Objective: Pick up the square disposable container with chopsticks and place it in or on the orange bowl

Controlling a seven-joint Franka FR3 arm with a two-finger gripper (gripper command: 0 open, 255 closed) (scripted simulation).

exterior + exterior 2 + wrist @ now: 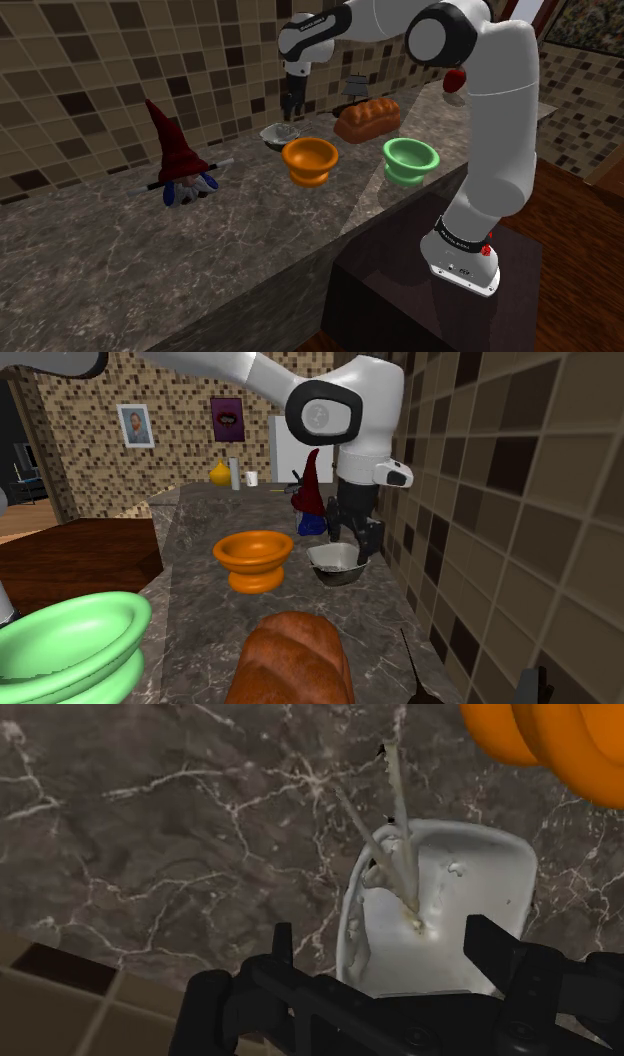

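Brown mosaic tile walls (80, 70) enclose the room and rise just behind the end effector (291, 108). Below it runs a dark, white-veined marble bench (150, 260). A framed portrait (135, 424) hangs on the far wall, well beyond the end effector. The orange bowl (309, 158) sits just beside it, away from the wall. Directly beneath, the pale square container (450, 894) with chopsticks (398, 814) rests on the bench. The end effector's fingers are spread, one on either side of a container wall. Lettering on the arm's wrist band (310, 22) is too small to read.
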